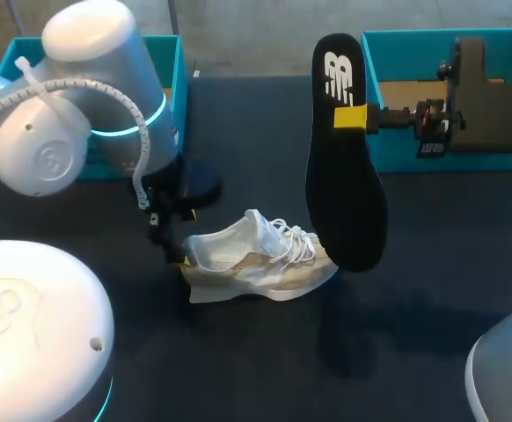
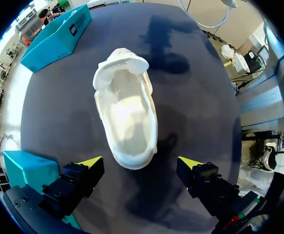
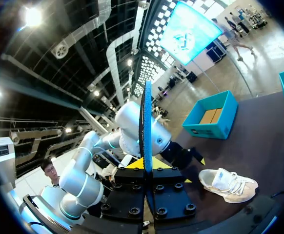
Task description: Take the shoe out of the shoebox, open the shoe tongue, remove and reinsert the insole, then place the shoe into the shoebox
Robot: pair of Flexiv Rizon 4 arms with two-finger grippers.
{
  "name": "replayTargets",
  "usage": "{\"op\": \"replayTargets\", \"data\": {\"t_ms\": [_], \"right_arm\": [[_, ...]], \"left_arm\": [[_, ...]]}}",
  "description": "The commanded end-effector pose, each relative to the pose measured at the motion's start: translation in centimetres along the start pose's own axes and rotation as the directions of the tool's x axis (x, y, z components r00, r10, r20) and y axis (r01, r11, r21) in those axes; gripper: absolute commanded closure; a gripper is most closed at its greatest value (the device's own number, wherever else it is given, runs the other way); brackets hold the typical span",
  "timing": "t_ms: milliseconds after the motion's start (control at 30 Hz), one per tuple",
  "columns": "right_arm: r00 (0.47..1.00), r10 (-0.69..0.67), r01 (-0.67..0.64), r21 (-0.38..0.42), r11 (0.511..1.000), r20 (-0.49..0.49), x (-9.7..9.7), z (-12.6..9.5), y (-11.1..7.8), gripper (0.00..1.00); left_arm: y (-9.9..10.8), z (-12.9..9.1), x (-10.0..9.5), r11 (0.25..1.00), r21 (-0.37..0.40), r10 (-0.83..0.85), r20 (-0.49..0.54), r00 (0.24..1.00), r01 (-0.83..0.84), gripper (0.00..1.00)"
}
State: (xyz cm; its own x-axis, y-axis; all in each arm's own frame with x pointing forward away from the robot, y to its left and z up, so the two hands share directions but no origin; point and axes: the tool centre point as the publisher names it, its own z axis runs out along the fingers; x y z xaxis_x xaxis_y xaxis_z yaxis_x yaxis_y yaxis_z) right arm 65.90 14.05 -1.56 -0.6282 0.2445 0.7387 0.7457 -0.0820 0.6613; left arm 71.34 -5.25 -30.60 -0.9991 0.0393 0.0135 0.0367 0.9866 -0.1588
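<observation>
In the head view the white mesh shoe [image 1: 260, 255] stands on its sole on the dark matte table [image 1: 432, 290], laces loose, with open room around it toward the near edge. My right gripper [image 1: 351, 117] pinches the black insole [image 1: 344, 185], a smooth long oval held upright above the shoe's toe end. My left arm [image 1: 80, 114], glossy and rounded, covers much of the left teal box [image 1: 175, 61], and its lower end is hard to make out against the table. The right teal box [image 1: 388, 97] stands behind the right arm, partly hidden.

In the left wrist view I look into the shoe's pale, soft opening. My left gripper [image 2: 141, 163] is spread wide, the heel between its fingers, neither tip touching it.

In the right wrist view the insole stands edge-on, a thin blue-black blade clamped between the fingers. The shoe rests on the table beyond the gripper, well apart from it.
</observation>
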Motion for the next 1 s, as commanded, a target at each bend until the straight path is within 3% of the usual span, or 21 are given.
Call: {"op": "replayTargets", "data": {"t_ms": [33, 600, 1000], "right_arm": [[1.000, 0.000, 0.000, -0.001, 1.000, 0.000, -0.1, 0.3, 0.0, 1.00], [1.000, 0.000, 0.000, -0.001, 1.000, 0.000, -0.1, 0.3, 0.0, 1.00], [1.000, 0.000, 0.000, -0.001, 1.000, 0.000, -0.1, 0.3, 0.0, 1.00]], "left_arm": [[-0.9, 0.3, -0.4, 1.000, -0.013, 0.002, -0.002, 1.000, -0.002, 0.00], [-2.8, 1.2, -0.7, 0.999, -0.037, -0.019, 0.029, 0.999, 0.020, 0.00], [-3.8, 2.7, -2.7, 0.999, -0.017, -0.044, 0.071, 0.997, 0.045, 0.00]]}}
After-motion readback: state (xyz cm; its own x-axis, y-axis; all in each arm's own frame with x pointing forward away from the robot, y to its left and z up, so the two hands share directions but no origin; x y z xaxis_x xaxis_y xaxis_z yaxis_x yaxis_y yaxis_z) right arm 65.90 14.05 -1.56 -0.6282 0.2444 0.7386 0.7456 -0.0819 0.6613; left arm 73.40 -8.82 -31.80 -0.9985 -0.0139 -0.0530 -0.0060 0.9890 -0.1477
